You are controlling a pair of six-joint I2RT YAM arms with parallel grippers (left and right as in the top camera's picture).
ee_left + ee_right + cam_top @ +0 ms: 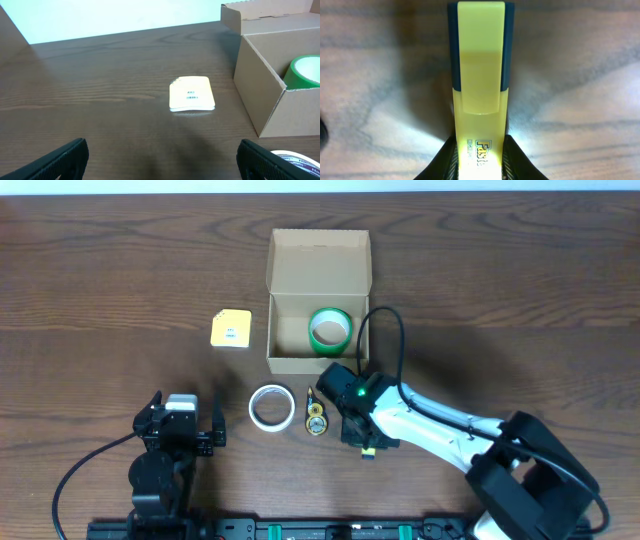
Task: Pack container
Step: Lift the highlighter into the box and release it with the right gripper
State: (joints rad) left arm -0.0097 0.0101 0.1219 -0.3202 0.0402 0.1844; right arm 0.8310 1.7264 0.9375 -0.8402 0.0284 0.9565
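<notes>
Now right pincer grips highlighter near container front edge.

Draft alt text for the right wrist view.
A yellow highlighter with a dark blue cap runs up the centre of the frame, clamped near its lower end by the right gripper, whose black fingers show at the bottom edge. Behind it is a wood-grain table with a bright glare patch beside the fingers.

Even, soft light; faint shadows; glare and blur in right-wrist view
</notes>
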